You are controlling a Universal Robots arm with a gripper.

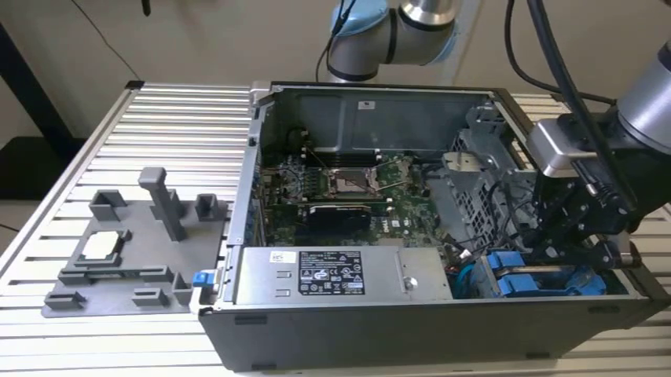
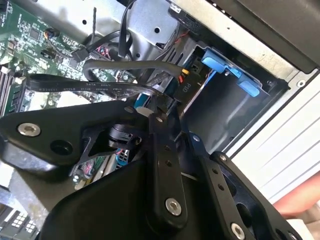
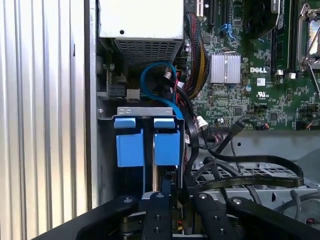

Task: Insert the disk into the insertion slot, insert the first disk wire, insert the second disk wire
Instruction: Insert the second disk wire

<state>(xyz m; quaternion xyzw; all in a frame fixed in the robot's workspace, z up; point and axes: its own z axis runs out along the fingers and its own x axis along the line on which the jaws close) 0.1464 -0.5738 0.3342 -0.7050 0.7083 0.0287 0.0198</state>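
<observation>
Gripper (image 3: 172, 192) was down inside the computer case (image 1: 346, 334), pinched shut on a black plug (image 2: 184, 89) right behind the drive cage (image 3: 145, 111). Disk (image 3: 166, 146) already sat in the slot, blue tabs showing, near the case's front corner.

We see a pale beige wall (image 1: 210, 35) behind the scene in the exterior view, plain and evenly lit, with a thin dark cable (image 1: 105, 39) hanging down across it. Below it, the counter (image 1: 168, 118) is a light metal surface made of long ribbed slats running across the view, and soft reflections lie along its ridges. At the exterior view's left a dark, slanting post (image 1: 31, 78) stands beside the counter's edge, and behind it we make out a dark patch of floor (image 1: 27, 165). In the first wrist view the same ribbed slats (image 3: 40, 100) look bright and silvery under even light
</observation>
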